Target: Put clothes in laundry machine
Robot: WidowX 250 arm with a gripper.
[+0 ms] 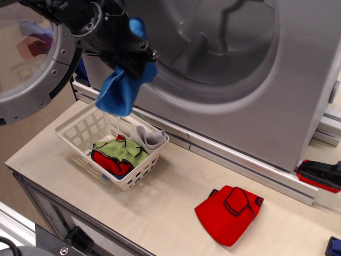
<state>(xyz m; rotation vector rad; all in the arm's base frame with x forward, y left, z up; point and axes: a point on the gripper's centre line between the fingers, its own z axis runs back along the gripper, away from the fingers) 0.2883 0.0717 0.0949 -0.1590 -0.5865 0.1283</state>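
My gripper (pixel 139 63) is shut on the bright blue cloth (pixel 120 92), which hangs from it above the white lattice basket (pixel 139 172), just in front of the lower left rim of the laundry machine's (pixel 298 101) drum mouth (pixel 208 37). In the basket lie a light green cloth (pixel 125 151), a red cloth with black trim (pixel 109 162) and a pale grey cloth (pixel 151 138). Another red cloth with black trim (pixel 229 212) lies flat on the table to the right. The round glass door (pixel 32 69) stands open at the left.
The pale wooden table (pixel 176 213) carries the basket and the loose red cloth. A red and black object (pixel 319 175) lies at the right by the machine's base rail. A small blue thing (pixel 334 246) shows at the bottom right corner.
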